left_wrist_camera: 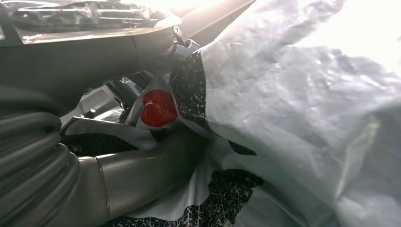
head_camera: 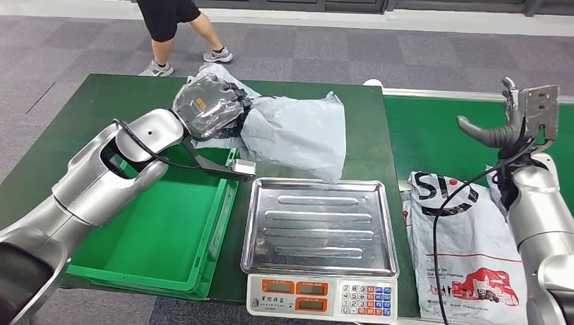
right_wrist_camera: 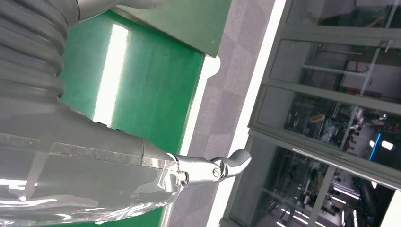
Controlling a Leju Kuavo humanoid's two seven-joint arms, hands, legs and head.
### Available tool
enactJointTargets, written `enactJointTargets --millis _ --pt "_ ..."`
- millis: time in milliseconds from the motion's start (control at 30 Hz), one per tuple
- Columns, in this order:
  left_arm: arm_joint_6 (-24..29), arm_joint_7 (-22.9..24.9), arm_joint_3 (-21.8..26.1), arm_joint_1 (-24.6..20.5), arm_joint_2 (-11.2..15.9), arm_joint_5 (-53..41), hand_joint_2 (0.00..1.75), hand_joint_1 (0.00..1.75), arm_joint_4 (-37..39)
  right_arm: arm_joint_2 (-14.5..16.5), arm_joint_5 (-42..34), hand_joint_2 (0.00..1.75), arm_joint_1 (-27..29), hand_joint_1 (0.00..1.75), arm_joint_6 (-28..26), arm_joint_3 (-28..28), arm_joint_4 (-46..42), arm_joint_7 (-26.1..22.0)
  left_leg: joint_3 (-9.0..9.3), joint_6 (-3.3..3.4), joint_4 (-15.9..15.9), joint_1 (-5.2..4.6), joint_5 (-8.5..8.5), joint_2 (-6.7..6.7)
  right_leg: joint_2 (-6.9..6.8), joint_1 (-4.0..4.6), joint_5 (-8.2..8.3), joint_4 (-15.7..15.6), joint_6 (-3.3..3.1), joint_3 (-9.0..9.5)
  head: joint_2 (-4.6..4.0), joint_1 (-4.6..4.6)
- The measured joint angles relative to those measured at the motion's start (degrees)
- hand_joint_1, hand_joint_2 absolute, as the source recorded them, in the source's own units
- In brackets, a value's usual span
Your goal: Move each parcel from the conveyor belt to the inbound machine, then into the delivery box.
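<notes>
Upper centre of the head view, the left hand (head_camera: 206, 105) has its fingers clenched into the bunched end of a grey poly-mailer parcel (head_camera: 294, 132), which lies mostly on the table beyond the green delivery box (head_camera: 162, 230) at lower left and the steel scale tray (head_camera: 318, 227) at lower centre. That bag looks light, soft and slippery, likely to sag and swing, so a gathered fistful of film is the safest hold. Far right, the right hand (head_camera: 514, 122) is raised, fingers apart and holding nothing, above the white printed parcel (head_camera: 467, 250) on the conveyor belt (head_camera: 433, 128).
</notes>
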Motion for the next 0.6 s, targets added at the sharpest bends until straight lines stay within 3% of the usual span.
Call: enactJointTargets --millis 167,433,600 --pt "-0.32 0.51 2.03 1.1 2.62 1.04 1.75 1.75 0.26 -0.89 -0.45 1.75 0.8 0.0 0.28 -0.75 -0.31 -0.15 0.0 0.0 -0.01 0.0 0.0 0.0 0.02 -0.01 0.0 0.0 0.0 0.01 0.0 0.0" --pt "-0.32 -0.28 9.55 7.16 11.26 6.33 1.75 1.75 -0.28 -3.79 -1.96 1.75 4.31 0.0 1.2 -2.55 -2.27 -0.69 0.0 -0.01 -0.06 0.02 -0.01 0.07 0.08 0.01 -0.03 0.0 -0.03 -0.04 0.01 -0.01" --pt "-0.39 -0.87 14.49 10.81 15.18 8.49 1.75 1.75 -0.5 -5.01 -2.69 1.75 9.39 0.0 1.07 -4.92 -6.48 -0.64 -0.03 -0.01 -0.07 0.03 -0.01 0.04 0.03 0.01 -0.05 0.0 -0.03 -0.05 0.0 -0.01"
